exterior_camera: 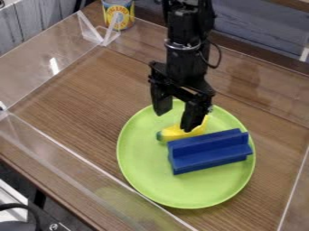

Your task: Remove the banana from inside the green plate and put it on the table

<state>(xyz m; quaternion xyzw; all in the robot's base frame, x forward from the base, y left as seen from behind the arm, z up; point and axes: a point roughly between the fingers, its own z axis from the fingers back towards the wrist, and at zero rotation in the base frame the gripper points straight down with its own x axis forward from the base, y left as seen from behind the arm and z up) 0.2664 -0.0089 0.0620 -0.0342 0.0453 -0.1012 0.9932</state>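
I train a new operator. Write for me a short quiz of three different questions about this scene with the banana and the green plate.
1. True or false: the banana already lies on the table.
2. Multiple choice: what lies beside the banana in the green plate? A) a blue block B) a red cup C) a spoon
3. Short answer: is the gripper open or shut, and does it hold anything?

Key:
1. False. It is still in the plate, next to the blue block.
2. A.
3. Open; it holds nothing. Its fingers point down just above the banana.
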